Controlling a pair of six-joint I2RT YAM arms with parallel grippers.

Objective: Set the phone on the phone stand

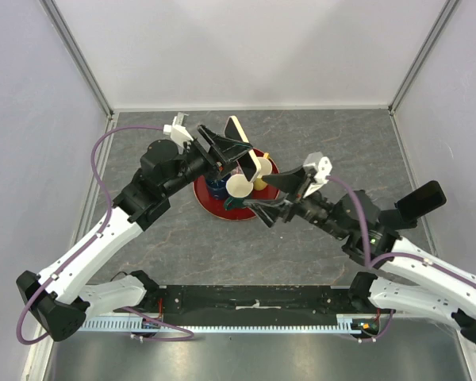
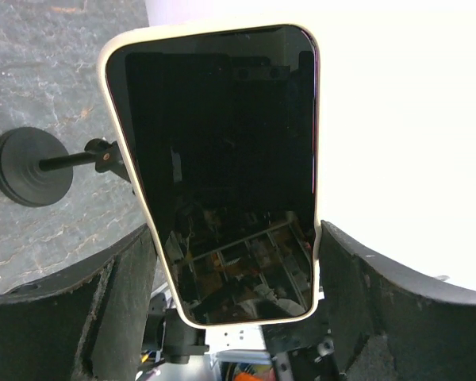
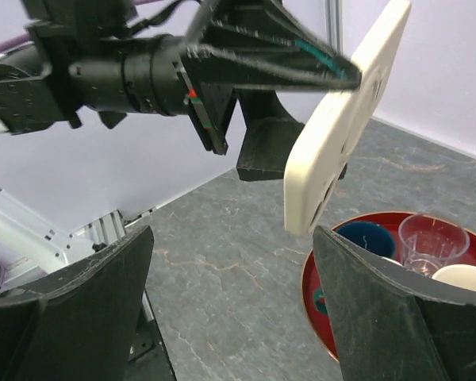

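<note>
phone (image 2: 222,159): screen is glossy black glass with mirror-like reflections. Case is cream, smooth and matt, looks like soft plastic.
left hand (image 2: 236,238) and right hand (image 3: 232,234): fingers are matt black plastic, faintly grainy.
counter (image 2: 55,63): grey stone-look sheet, veined and mottled, matt.
phone stand (image 2: 32,167), left of frame: matt black disc foot, thin black rod with a slight sheen.
tray (image 3: 317,317), lower right: red, glossy, lacquer-like.
tumbler (image 3: 432,238): clear and shiny; glass or plastic, can't tell.
blue cup (image 3: 365,238): glossy inside.
frame posts (image 1: 79,63), upper corners: bare satin aluminium.

Lab cell: framed white walls (image 1: 246,48)
</note>
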